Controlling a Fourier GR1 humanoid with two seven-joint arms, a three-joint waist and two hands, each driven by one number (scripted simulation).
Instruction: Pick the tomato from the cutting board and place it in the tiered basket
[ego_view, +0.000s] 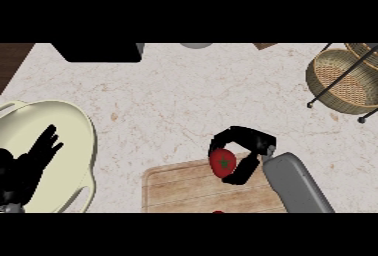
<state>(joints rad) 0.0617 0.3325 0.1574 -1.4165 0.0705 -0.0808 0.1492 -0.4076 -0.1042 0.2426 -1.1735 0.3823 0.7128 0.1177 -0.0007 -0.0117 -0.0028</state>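
Right hand (247, 145) fingers (221, 137) curl round the tomato (222, 162), thumb on its other side: holding it. Tomato is red, round, green stem-star facing up, sitting at the far edge of the wooden cutting board (184, 187), which is pale with plank lines. Grey forearm runs back from the hand toward the lower edge. Woven tiered basket (341, 80) on black wire legs is well apart, up and right of the fingers. Left hand (29, 162) rests open, fingers up, over a cream bowl (74, 125). Marbled counter (184, 95).
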